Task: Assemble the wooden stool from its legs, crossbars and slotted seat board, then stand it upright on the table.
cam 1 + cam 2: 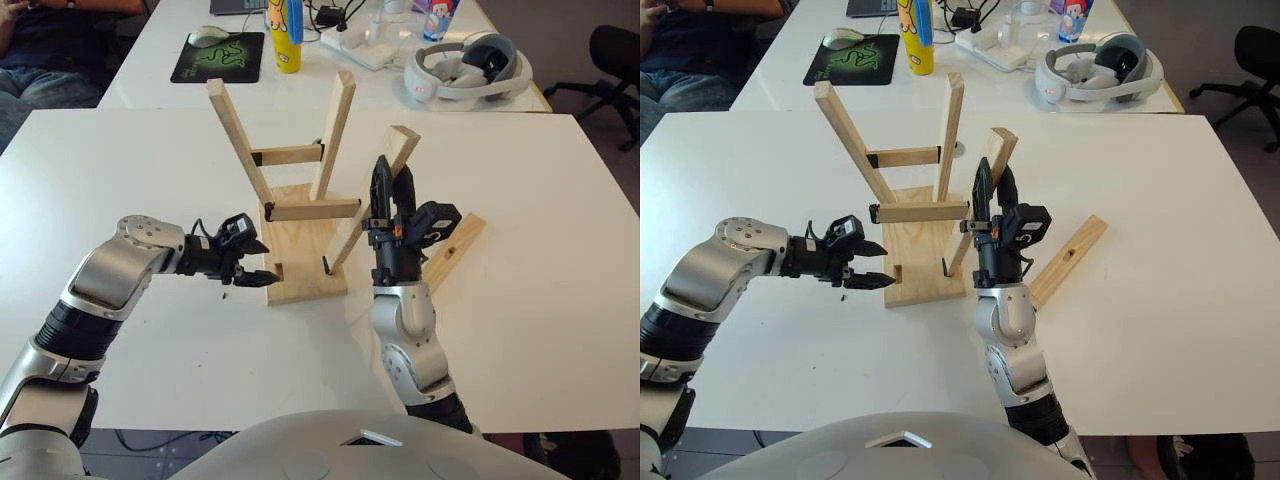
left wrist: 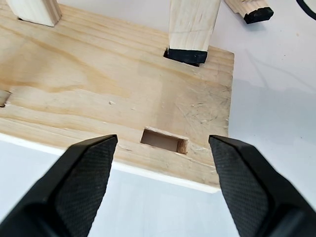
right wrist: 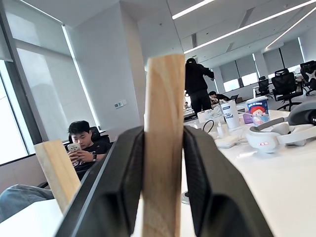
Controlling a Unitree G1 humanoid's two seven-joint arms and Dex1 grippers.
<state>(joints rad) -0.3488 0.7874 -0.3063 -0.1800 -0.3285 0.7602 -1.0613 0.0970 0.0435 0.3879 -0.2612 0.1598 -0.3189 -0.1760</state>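
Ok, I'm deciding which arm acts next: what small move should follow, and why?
Probably keep the right gripper shut and work the leg it clamps into its slot: that leg's black end does not yet sit in the seat board. The neighbouring slot, between the open fingers of the left gripper, is empty, and a loose leg lies on the table beside the right arm.

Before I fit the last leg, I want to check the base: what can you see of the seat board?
The seat board is a pale, grainy wooden plank lying flat on the white table. Two of its rectangular slots hold legs; the slot at the near left corner is empty. The open left gripper hovers at that corner, and the right gripper is shut on the near right leg.
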